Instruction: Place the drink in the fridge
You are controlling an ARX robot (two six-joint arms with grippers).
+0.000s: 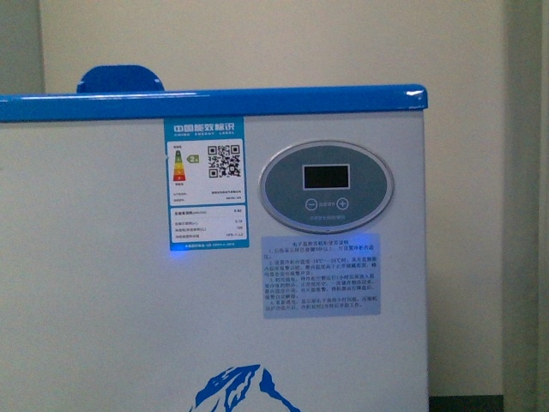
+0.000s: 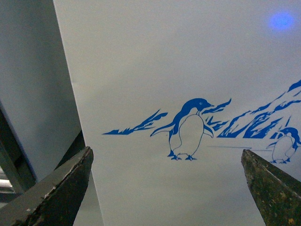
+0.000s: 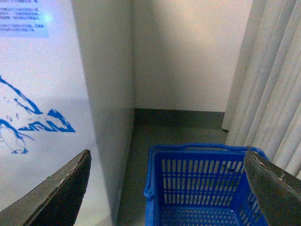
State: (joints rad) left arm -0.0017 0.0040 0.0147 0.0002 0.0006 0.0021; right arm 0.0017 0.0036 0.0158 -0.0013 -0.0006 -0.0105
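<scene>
The fridge (image 1: 129, 300) is a white chest freezer with a blue top rim (image 1: 214, 103), and its front wall fills the front view close up. Its penguin-and-mountain picture shows in the left wrist view (image 2: 190, 129) and partly in the right wrist view (image 3: 28, 122). My left gripper (image 2: 167, 162) is open and empty, facing the fridge front near the penguin. My right gripper (image 3: 167, 165) is open and empty, above a blue plastic basket (image 3: 202, 183) beside the fridge's side wall. The drink with its red cap is out of view. Neither arm shows in the front view.
An oval grey control panel (image 1: 326, 184), an energy label (image 1: 204, 182) and a pale notice sticker (image 1: 320, 273) sit on the fridge front. A blue object (image 1: 120, 79) pokes up behind the rim. Pale curtains (image 3: 273, 80) hang beside the basket, a wall (image 3: 188, 56) behind it.
</scene>
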